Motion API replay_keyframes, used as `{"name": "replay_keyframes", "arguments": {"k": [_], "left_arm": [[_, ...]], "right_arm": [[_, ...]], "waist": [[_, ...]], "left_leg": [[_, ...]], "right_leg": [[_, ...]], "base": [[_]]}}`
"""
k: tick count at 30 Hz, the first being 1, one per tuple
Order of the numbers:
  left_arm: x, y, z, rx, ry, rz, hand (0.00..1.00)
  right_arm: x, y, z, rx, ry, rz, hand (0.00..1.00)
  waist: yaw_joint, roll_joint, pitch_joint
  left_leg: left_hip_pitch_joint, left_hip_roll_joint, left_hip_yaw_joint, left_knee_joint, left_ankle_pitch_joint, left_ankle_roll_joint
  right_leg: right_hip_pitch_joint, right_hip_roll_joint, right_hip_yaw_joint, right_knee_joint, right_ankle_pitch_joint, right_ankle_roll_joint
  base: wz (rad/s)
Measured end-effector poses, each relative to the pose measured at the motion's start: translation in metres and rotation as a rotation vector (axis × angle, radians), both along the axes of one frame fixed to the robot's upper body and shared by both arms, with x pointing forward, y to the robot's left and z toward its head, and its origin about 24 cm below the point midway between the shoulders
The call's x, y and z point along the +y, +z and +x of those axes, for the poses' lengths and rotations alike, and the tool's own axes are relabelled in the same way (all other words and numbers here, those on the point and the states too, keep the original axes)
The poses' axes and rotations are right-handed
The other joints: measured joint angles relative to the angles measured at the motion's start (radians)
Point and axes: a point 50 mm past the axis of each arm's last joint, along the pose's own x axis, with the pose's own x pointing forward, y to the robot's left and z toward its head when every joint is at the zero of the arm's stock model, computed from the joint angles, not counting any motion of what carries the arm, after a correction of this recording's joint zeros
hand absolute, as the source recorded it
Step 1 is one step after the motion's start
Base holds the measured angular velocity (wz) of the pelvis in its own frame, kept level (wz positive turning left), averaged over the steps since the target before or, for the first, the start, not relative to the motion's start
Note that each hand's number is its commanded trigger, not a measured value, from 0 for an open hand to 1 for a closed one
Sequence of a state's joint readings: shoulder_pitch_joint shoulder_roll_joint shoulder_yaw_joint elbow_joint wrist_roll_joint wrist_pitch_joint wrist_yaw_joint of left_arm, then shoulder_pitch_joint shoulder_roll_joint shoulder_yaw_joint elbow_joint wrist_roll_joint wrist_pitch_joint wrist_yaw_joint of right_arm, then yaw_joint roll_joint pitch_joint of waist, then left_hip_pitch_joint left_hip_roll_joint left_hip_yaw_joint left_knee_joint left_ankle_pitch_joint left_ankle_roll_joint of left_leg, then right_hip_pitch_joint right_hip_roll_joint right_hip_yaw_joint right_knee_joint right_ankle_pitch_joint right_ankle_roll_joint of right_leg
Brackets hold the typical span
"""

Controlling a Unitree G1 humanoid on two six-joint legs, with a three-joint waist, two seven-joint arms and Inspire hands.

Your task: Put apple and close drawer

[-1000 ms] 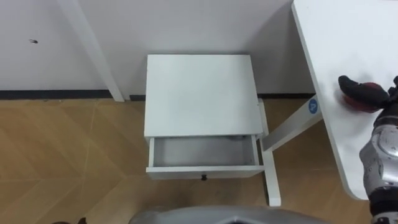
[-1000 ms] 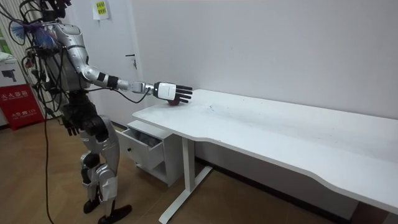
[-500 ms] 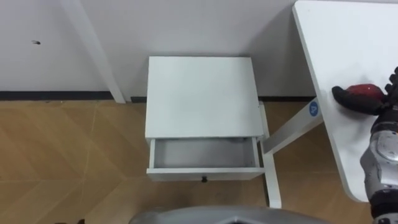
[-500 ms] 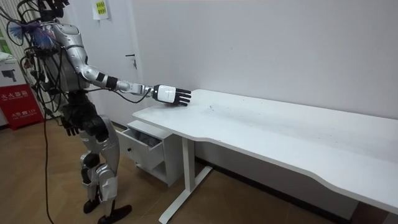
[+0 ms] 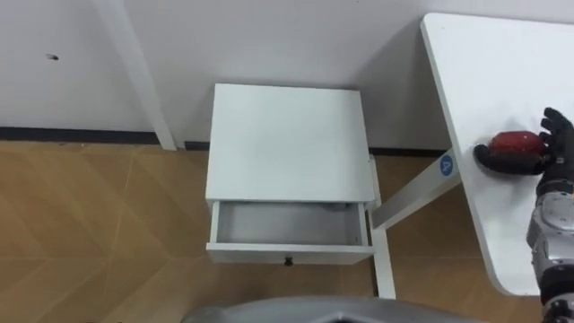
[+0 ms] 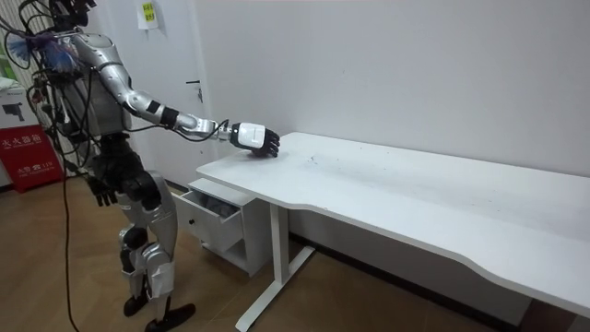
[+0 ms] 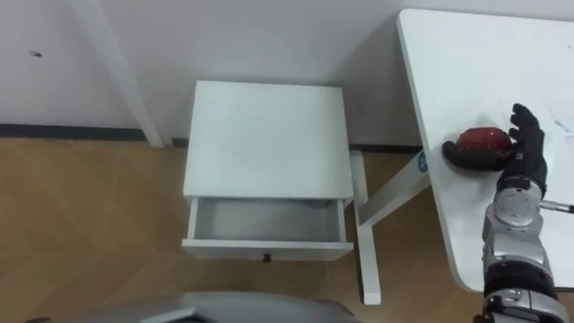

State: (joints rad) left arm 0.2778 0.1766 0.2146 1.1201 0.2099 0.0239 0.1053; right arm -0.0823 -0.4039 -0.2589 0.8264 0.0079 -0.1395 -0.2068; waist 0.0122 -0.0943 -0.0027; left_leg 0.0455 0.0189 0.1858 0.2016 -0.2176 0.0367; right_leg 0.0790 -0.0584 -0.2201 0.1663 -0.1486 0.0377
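Red and likely firm, light and slippery, the apple (image 7: pixel 480 137) is lying on the table (image 7: pixel 466 54); the right robot hand (image 7: pixel 522 152) is curling round its middle.

place: probably office or lab | white desk (image 6: pixel 415 194) | drawer cabinet (image 5: pixel 287 144) | wood floor (image 5: pixel 90 224)

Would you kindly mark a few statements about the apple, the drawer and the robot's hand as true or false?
1. The drawer is open. True.
2. The apple lies in the drawer. False: it sits on the table.
3. The right hand curls round the apple. True.
4. The cabinet stands on the table. False: it stands on the floor beside the table.
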Motion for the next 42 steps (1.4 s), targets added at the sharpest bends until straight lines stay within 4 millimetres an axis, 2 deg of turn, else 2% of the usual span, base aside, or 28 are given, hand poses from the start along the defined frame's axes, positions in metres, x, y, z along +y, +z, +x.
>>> {"name": "replay_keyframes", "arguments": {"k": [4,8,12,17,18,20,25,27,28,29,30,34,37,40,42], "left_arm": [[0.001,0.000,0.002,-0.003,-0.002,0.002,0.00],[0.001,0.000,0.002,-0.005,-0.003,0.003,0.00],[0.003,0.001,0.002,-0.004,-0.004,0.006,0.00],[0.005,0.001,0.006,-0.008,-0.013,-0.003,0.00],[0.005,0.001,0.006,-0.007,-0.019,-0.008,0.00],[0.005,0.001,0.008,-0.009,-0.028,-0.011,0.00],[0.001,0.000,0.019,-0.016,-0.089,-0.025,0.00],[-0.002,-0.001,0.026,-0.022,-0.124,-0.033,0.00],[-0.002,-0.001,0.029,-0.029,-0.130,-0.035,0.00],[-0.003,-0.001,0.036,-0.043,-0.143,-0.036,0.00],[-0.004,-0.001,0.041,-0.056,-0.154,-0.036,0.00],[-0.005,-0.001,0.042,-0.061,-0.168,-0.039,0.00],[-0.008,-0.001,0.044,-0.061,-0.193,-0.044,0.00],[-0.011,-0.002,0.043,-0.053,-0.213,-0.050,0.00],[-0.013,-0.002,0.045,-0.058,-0.228,-0.048,0.00]], "right_arm": [[-0.009,0.004,-0.002,0.017,-0.020,-0.041,1.00],[-0.012,0.007,0.001,0.015,-0.038,-0.065,1.00],[-0.010,0.007,0.002,0.061,0.015,-0.133,1.00],[-0.004,0.007,0.007,0.106,0.091,-0.185,1.00],[-0.001,0.007,0.011,0.120,0.116,-0.203,1.00],[0.003,0.008,0.016,0.139,0.153,-0.231,1.00],[0.043,0.020,0.042,0.085,0.371,-0.276,1.00],[0.071,0.026,0.053,0.035,0.490,-0.277,1.00],[0.079,0.029,0.056,0.022,0.527,-0.294,1.00],[0.094,0.035,0.061,-0.002,0.603,-0.330,1.00],[0.106,0.041,0.062,-0.026,0.663,-0.366,1.00],[0.135,0.055,0.064,-0.095,0.789,-0.386,1.00],[0.150,0.050,0.064,-0.091,0.849,-0.360,1.00],[0.168,0.036,0.056,-0.047,0.923,-0.320,1.00],[0.181,0.022,0.045,0.015,0.990,-0.283,1.00]], "waist": [[0.014,0.006,0.0043],[0.022,0.004,0.0088],[0.025,-0.002,0.0092],[0.024,-0.008,0.0086],[0.024,-0.003,0.0109],[0.025,-0.005,0.0093],[0.031,0.013,0.0125],[0.053,0.020,0.0078],[0.054,0.020,0.0077],[0.061,0.019,0.0040],[0.076,0.020,0.0043],[0.104,0.021,0.0035],[0.109,0.019,0.0029],[0.113,0.021,0.0039],[0.128,0.023,0.0073]], "left_leg": [[0.002,0.001,0.000,-0.003,0.001,-0.002],[0.002,0.001,-0.001,-0.003,0.002,-0.003],[0.004,0.001,0.000,-0.002,0.002,-0.003],[0.003,0.000,0.000,0.002,0.002,-0.003],[0.003,0.000,0.000,0.003,0.002,-0.003],[0.002,0.000,0.000,0.001,0.002,-0.003],[-0.002,0.001,0.000,-0.005,0.003,-0.003],[-0.006,0.002,0.003,-0.003,0.006,-0.004],[-0.010,0.002,0.003,-0.003,0.007,-0.004],[-0.020,0.002,0.002,-0.002,0.009,-0.005],[-0.026,0.002,0.002,-0.002,0.010,-0.005],[-0.028,0.001,-0.012,-0.003,0.010,-0.005],[-0.033,-0.002,-0.034,-0.006,0.010,-0.005],[-0.034,-0.001,-0.037,-0.007,0.010,-0.005],[-0.039,-0.001,-0.037,-0.012,0.010,-0.005]], "right_leg": [[0.002,0.002,0.000,-0.005,0.000,0.000],[0.003,0.004,0.000,-0.015,0.000,0.000],[0.004,0.005,0.016,-0.015,0.000,0.000],[0.005,0.001,0.000,-0.015,0.000,0.000],[0.004,0.001,-0.001,-0.014,0.000,0.000],[0.004,0.001,-0.002,-0.013,0.000,0.000],[0.001,0.004,0.002,-0.014,0.002,-0.004],[-0.012,0.005,0.005,-0.012,0.004,-0.006],[-0.015,0.005,0.003,-0.013,0.004,-0.006],[-0.026,0.004,0.002,-0.012,0.004,-0.006],[-0.029,0.004,0.000,-0.014,0.004,-0.007],[-0.027,0.003,-0.007,-0.015,0.004,-0.007],[-0.028,0.003,-0.010,-0.017,0.004,-0.006],[-0.026,0.003,-0.018,-0.017,0.004,-0.006],[-0.030,0.003,-0.025,-0.016,0.004,-0.006]], "base": [[0.00],[0.00],[0.00],[0.00],[0.00],[-0.02],[-0.02],[-0.04],[0.00],[0.05],[0.06],[0.10],[0.22],[0.03],[0.00]]}}
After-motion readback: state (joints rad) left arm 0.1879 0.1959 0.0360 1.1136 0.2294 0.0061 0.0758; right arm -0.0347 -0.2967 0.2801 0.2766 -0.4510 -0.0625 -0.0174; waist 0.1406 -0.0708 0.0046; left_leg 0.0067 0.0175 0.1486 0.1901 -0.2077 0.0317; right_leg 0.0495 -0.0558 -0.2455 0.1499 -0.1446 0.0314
